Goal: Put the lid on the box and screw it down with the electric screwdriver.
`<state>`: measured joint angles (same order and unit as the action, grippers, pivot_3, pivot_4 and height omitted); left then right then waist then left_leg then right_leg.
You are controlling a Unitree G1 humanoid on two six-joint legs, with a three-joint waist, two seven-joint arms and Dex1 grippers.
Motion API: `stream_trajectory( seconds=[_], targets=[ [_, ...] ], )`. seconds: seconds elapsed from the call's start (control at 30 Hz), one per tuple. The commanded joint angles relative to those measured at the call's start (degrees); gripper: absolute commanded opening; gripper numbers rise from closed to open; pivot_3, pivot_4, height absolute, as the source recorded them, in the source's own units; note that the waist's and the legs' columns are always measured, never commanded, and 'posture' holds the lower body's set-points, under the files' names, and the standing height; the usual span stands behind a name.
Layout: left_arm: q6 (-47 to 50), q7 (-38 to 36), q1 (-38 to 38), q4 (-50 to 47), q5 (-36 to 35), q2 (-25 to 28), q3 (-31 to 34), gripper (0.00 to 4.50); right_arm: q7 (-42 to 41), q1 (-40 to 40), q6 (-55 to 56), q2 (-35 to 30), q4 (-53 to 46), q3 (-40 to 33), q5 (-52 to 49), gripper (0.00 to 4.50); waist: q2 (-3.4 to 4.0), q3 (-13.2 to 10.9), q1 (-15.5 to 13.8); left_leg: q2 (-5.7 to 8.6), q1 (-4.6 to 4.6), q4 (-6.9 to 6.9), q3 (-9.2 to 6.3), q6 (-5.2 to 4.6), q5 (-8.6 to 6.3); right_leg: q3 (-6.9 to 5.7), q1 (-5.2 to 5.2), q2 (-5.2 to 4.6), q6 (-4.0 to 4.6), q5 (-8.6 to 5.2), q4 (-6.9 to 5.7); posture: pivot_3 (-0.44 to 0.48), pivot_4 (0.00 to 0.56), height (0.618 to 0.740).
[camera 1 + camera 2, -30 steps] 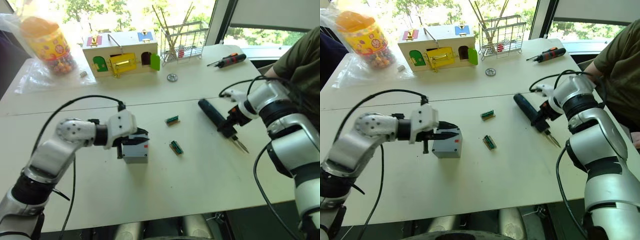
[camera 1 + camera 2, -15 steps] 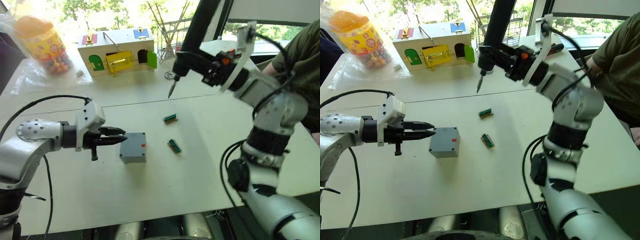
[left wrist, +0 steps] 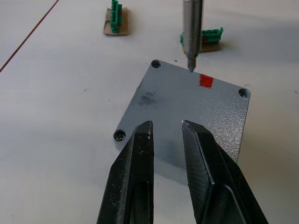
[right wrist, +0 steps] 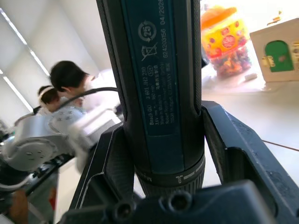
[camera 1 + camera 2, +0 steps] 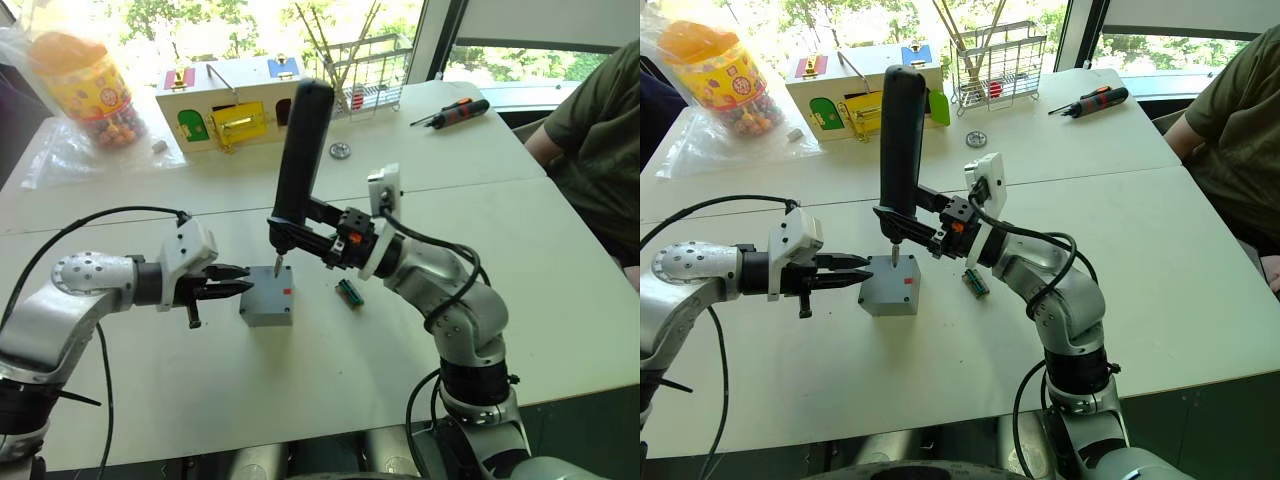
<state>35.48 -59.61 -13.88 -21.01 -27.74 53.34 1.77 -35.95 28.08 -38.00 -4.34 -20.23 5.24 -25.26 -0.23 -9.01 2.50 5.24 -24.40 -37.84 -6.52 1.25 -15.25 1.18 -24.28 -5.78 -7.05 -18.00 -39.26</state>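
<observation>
One step looks done: the lid [image 3: 187, 105] sits on the box [image 5: 268, 303] at mid-table. The right gripper [image 5: 318, 240] clamps the electric screwdriver [image 5: 297, 160] upright, its bit just above the lid's edge, off any corner hole. The left gripper [image 5: 235, 283], fingers slightly parted and empty, hovers beside it. The barrel's print is partly readable up close.

lid [image 3: 187, 100] on box [image 5: 266, 308] | electric screwdriver [image 5: 297, 160] upright above

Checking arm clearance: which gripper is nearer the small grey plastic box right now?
Left. The left gripper sits just beside the small grey plastic box, fingers apart and not touching it. The right gripper is above it, clamping the dark blue electric screwdriver upright.
</observation>
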Motion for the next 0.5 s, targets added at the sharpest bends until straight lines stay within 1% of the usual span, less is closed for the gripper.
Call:
stream_trajectory(
  seconds=[0.03,0.1,0.3,0.5],
  targets=[
    [-2.5,-0.3,0.1,-1.2,2.5,0.9,-1.1,0.94,0.6,0.8,5.0,-0.4,-0.3,-0.6,0.3,1.84,0.0,0.0,0.1,0.0,0.0,0.01,0.0,0.0,0.0,-0.01,-0.01,0.0,0.0,0.0,0.0,0.0,0.15,0.74],
    [-4.8,-0.9,0.7,-0.7,5.1,1.6,-2.8,0.94,0.7,0.8,6.1,-0.9,0.5,-0.4,0.5,1.84,0.0,0.0,0.2,0.0,0.0,0.03,0.0,0.0,0.0,-0.01,-0.02,0.0,0.0,0.0,0.01,0.0,0.15,0.74],
    [-4.6,-0.9,0.5,-0.8,4.8,0.8,-3.5,0.94,0.8,1.0,6.8,-2.4,1.9,-0.1,0.3,1.84,0.0,0.0,0.1,-0.03,0.0,0.05,0.01,0.0,0.0,-0.01,-0.01,0.03,0.0,0.0,0.01,0.0,0.15,0.74],
    [-5.4,-0.6,0.0,-0.5,5.8,0.3,-4.3,0.94,1.7,1.2,6.1,-1.8,1.2,0.2,-0.9,1.84,0.0,0.0,0.1,-0.02,0.0,0.04,0.0,0.0,0.0,-0.01,-0.01,0.04,0.0,0.0,0.01,0.0,0.15,0.74]
  ],
)
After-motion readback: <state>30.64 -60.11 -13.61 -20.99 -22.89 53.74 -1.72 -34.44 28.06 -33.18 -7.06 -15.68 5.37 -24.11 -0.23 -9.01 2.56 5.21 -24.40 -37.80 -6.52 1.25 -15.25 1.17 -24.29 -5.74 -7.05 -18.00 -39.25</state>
